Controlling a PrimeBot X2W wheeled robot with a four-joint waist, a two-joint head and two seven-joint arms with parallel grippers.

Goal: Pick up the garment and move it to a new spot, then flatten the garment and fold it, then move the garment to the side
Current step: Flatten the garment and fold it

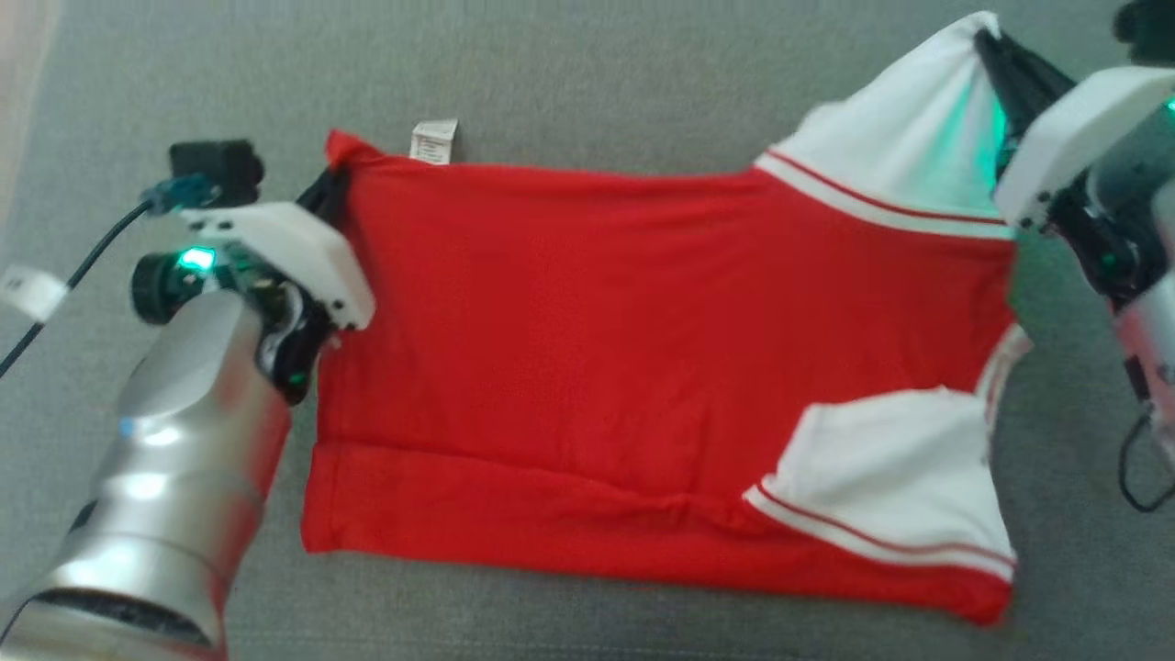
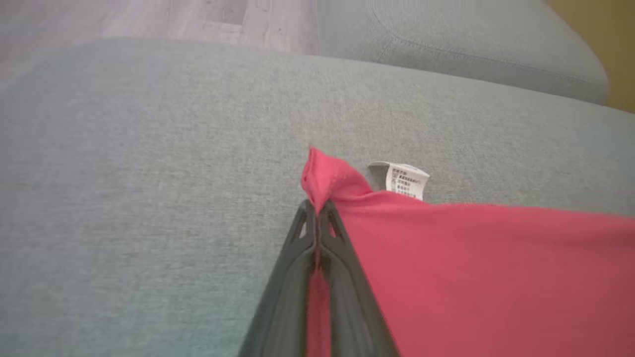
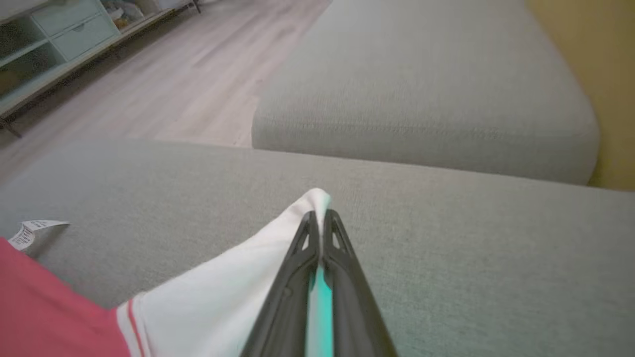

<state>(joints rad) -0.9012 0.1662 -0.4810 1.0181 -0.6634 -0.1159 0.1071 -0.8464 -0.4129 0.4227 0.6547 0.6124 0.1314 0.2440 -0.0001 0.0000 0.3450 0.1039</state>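
Note:
The garment [image 1: 597, 349] is a red shirt with white sleeves, spread across a grey cushion. My left gripper [image 1: 332, 184] is shut on its far left red corner; in the left wrist view the red cloth [image 2: 325, 176] bunches out past the closed fingertips of the left gripper [image 2: 316, 207]. My right gripper [image 1: 987, 41] is shut on the tip of the far white sleeve, lifting it; the right wrist view shows white fabric [image 3: 248, 277] pinched in the right gripper [image 3: 321, 214]. A second white sleeve [image 1: 890, 477] lies folded over the near right part.
A white care label [image 1: 433, 140] sticks out from the far hem. The grey cushion [image 1: 587, 83] stretches all round the shirt. Beyond it lie another grey cushion [image 3: 421, 89], wooden floor [image 3: 173, 74] and a low shelf unit [image 3: 54, 44].

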